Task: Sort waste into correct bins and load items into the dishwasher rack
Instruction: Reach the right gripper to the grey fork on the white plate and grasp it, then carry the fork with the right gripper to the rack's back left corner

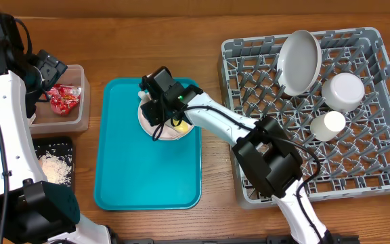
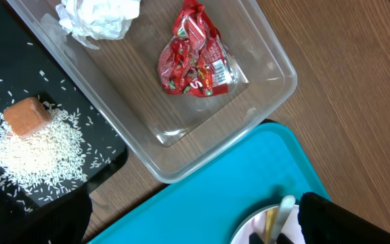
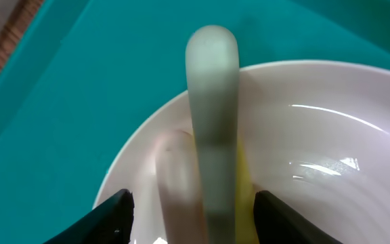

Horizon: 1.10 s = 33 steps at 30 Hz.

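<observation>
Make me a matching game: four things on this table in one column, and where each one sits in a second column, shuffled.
Things:
1. wrappers
2. rice
3. cup
4. plate with utensils

Places:
A. rack
B. teal tray
C. black tray
D. clear tub

Pairs: 1-D, 2-C, 3-A, 4-B
</observation>
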### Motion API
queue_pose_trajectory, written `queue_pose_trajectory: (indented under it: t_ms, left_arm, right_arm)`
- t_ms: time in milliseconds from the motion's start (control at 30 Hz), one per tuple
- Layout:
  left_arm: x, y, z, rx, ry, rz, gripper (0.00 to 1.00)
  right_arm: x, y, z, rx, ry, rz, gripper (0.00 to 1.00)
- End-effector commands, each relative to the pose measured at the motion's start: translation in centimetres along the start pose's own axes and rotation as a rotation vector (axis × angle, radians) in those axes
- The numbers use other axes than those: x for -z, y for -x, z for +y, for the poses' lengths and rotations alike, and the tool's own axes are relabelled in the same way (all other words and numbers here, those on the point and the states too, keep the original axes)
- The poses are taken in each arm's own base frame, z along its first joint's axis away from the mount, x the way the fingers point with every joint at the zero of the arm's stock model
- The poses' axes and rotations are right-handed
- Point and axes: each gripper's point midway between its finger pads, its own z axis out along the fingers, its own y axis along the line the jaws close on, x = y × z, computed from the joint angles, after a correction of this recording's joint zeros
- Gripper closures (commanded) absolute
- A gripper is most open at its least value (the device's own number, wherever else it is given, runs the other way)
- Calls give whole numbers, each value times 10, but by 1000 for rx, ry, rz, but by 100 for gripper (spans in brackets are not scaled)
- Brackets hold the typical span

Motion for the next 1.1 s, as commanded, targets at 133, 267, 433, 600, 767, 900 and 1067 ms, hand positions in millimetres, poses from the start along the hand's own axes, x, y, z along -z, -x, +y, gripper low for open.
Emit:
queue_pose_trajectory:
  t_ms: [133,267,433,600,767,900,1067]
  left_arm:
    - [0,2,2,-3,10,-8,0]
    - [0,2,2,-3,10,-9,0]
    - [0,2,2,-3,10,-9,0]
    - [0,1,2,-3,11,-8,0]
    - [0,1,2,-3,11,-8,0]
    - [0,1,2,-3,11,-8,0]
    - [0,1,2,-3,11,-8,0]
  right_arm:
    - [-15,-12,-8,-9,-22,28,43]
    - [-14,-9,-8,-9,-21,22,53]
    - [-11,-5,-8,-22,-22,17,69]
    - [-5,4,-7,-31,-23,10,77]
    - [5,15,-10,-40,-26,2,88]
    - [13,20,-7,-42,-24,10,96]
    - [19,26,-11,-60,-27,8,96]
